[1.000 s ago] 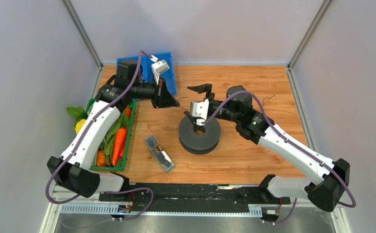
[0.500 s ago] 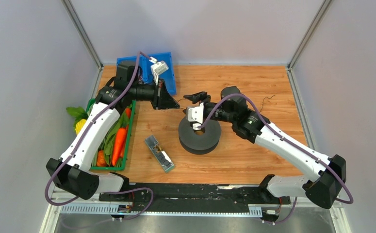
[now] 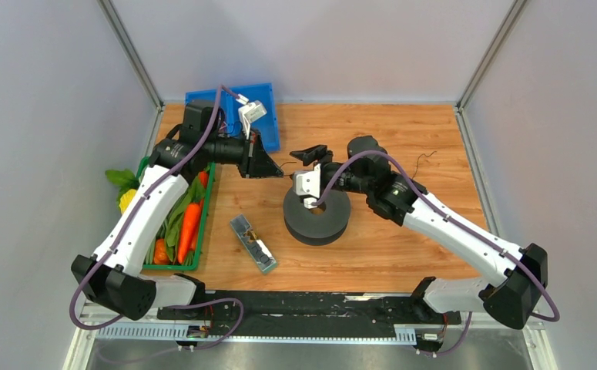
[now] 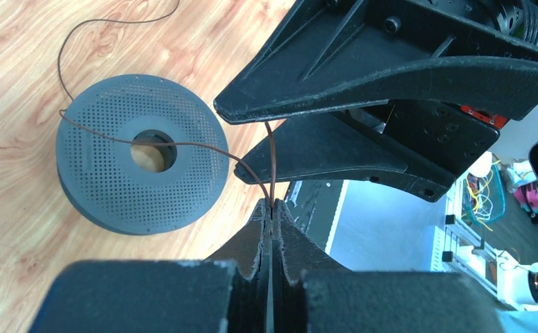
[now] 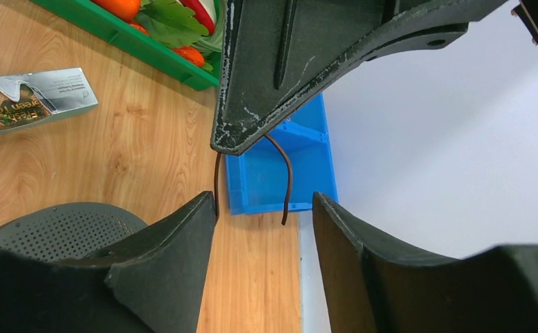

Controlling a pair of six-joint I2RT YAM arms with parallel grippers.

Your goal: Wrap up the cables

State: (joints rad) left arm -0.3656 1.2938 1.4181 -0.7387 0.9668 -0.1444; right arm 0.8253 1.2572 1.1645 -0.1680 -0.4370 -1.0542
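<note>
The cable is a thin dark wire. It runs from my left gripper across the top of a dark grey perforated spool and trails over the wood. My left gripper is shut on the wire near its end, up and left of the spool. A short free end hangs from it. My right gripper is open, and that free end lies between its fingers without touching them. It sits right next to the left gripper's tip, above the spool; in the top view one finger is hidden.
A green crate of carrots and greens stands at the left. A blue bin is at the back left, behind the left wrist. A silver packet lies to the left of the spool. Grey walls close in the table.
My right gripper has barely moved and is still over the spool, next to the left gripper's tip. The left gripper has moved slightly toward the front, still holding the wire.
</note>
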